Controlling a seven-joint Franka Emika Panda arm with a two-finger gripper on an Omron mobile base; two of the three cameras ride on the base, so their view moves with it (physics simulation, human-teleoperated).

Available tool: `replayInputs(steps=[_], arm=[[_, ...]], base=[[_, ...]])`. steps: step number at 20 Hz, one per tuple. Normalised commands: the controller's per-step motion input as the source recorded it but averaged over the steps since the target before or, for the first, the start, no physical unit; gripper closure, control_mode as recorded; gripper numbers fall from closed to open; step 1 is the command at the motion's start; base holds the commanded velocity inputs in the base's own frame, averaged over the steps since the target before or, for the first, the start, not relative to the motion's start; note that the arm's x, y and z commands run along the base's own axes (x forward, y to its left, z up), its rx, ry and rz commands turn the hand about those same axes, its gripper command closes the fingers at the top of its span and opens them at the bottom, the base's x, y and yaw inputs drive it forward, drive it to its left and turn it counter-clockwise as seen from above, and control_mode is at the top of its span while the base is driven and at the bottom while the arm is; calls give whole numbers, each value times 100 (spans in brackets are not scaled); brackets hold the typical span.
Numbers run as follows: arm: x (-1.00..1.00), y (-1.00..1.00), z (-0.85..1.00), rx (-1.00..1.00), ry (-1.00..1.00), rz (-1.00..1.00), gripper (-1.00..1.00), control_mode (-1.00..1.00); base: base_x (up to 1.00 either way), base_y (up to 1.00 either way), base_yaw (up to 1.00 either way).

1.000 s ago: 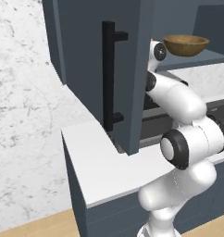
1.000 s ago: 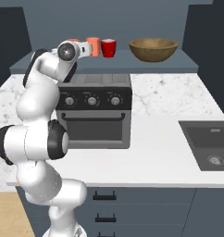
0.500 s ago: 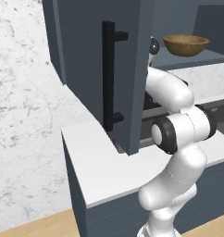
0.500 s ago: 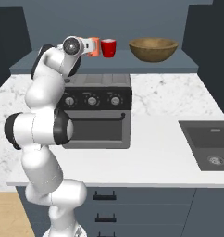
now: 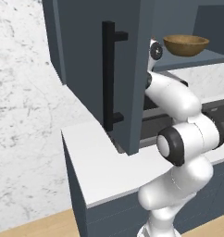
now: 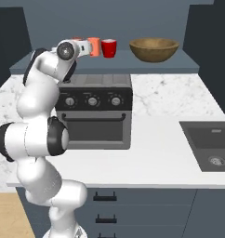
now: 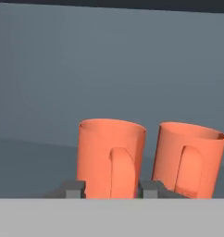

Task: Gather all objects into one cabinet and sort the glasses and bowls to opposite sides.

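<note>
**Spread end effector at the orange cup on the cabinet shelf**

From the hand view, we're right up against two orange cups: the left cup (image 7: pixel 111 157) dead ahead, the right cup (image 7: pixel 190 159) just beside it and tilted in frame. Each shows a raised vertical strip on its front, and that strip is its handle. The end effector (image 7: pixel 111 189) is spread, with its dark fingertips (image 7: pixel 74 189) rising on either side of the left cup's foot. The bottom edge cuts off that foot, so we can't tell whether the pads touch it.

In the right base view, the end effector (image 6: pixel 86 46) reaches onto the shelf (image 6: pixel 188 65) above the oven (image 6: pixel 93 111). One orange cup (image 6: pixel 93 46) shows at its tip. A sliver of another orange cup (image 6: pixel 76 41) peeks over the wrist, mostly hidden. The red mug (image 6: pixel 109 48) stands just right of the cups. The wooden bowl (image 6: pixel 154 49) sits well apart at the shelf's right side. Below lie the surface (image 6: pixel 156 153) and the sink (image 6: pixel 212 144), which is clipped at the edge.

In the left base view, the open cabinet door (image 5: pixel 86 55) with its black bar handle (image 5: pixel 108 83) covers the arm's far end. The bowl (image 5: pixel 185 45) stays visible past it.
</note>
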Motion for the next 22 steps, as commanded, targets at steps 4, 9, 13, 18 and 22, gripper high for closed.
replayInputs(steps=[4,9,13,18,22], arm=[[-64,-6,0,0,-5,0,-100,-100],[-67,-33,0,0,-2,0,-100,-100],[-77,-52,9,4,0,-6,-100,-100],[-99,-55,13,9,0,-7,-100,-100],[-100,-53,15,13,0,-5,-100,-100]], base=[[0,0,0],[0,0,0],[0,0,0],[0,0,0],[0,0,0]])
